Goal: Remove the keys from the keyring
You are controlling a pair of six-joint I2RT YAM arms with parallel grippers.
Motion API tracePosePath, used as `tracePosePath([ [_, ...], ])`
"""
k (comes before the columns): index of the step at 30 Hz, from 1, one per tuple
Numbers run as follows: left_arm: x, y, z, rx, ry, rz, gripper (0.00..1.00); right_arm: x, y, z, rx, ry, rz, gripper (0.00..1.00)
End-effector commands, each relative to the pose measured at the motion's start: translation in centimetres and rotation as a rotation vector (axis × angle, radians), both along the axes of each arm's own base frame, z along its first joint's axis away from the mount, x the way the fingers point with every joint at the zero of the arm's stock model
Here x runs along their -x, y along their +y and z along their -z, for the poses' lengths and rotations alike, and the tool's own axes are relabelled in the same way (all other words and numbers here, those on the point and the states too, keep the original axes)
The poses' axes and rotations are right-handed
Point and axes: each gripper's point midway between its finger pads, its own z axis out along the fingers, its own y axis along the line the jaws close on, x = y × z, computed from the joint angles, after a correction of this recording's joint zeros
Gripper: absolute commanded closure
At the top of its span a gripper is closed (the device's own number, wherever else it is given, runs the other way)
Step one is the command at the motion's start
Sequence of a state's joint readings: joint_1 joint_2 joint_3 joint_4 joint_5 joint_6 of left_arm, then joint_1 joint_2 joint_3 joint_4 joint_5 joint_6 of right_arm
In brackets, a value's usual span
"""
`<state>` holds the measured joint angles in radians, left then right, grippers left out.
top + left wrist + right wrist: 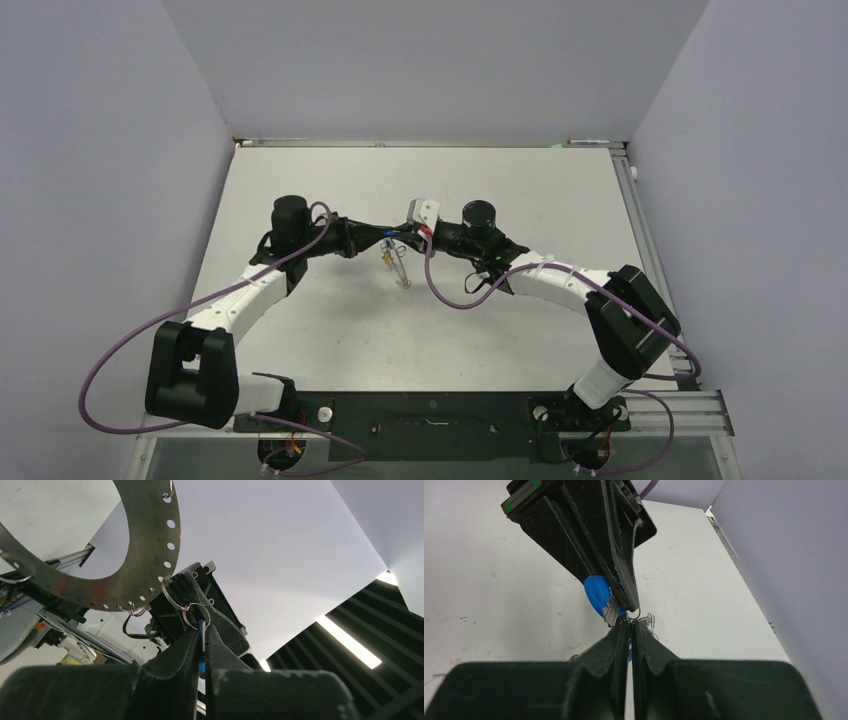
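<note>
The keyring (150,540) is a wide flat silver band with punched holes, filling the upper left of the left wrist view. In the top view it hangs (398,270) under the two meeting grippers, above the table. My left gripper (204,630) is shut on a blue-tagged key (597,593), whose silver blade (612,611) shows in the right wrist view. My right gripper (630,624) is shut, tip to tip with the left one, pinching a small split ring (634,614) that links the key to the keyring. A yellow tag (385,258) dangles from the keyring.
The white table (520,190) has a raised metal rail (640,230) along its right edge and grey walls on three sides. Both arms reach to the table's middle, with purple cables (120,350) looping beside them.
</note>
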<state>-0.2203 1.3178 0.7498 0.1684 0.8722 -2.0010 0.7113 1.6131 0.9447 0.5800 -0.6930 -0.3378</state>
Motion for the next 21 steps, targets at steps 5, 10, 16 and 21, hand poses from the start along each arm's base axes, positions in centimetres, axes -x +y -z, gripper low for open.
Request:
tracePosePath([
  [5, 0.3, 1.1, -1.6, 0.01, -0.086, -0.012, 1.0, -1.1, -1.7, -6.6, -0.178, 0.007, 0.047, 0.95],
  [10, 0.4, 1.1, -0.7, 0.001, -0.066, -0.015, 1.0, -1.2, -2.3, -9.0, -0.25, 0.025, 0.06, 0.95],
  [16, 0.4, 1.1, -0.4, 0.0, -0.061, -0.015, 1.0, -0.2, -2.8, -11.4, -0.346, 0.031, 0.056, 0.95],
  [21, 0.3, 1.0, -0.9, 0.005, -0.076, -0.013, 1.0, -0.3, -3.0, -11.1, -0.385, 0.096, 0.078, 0.95],
])
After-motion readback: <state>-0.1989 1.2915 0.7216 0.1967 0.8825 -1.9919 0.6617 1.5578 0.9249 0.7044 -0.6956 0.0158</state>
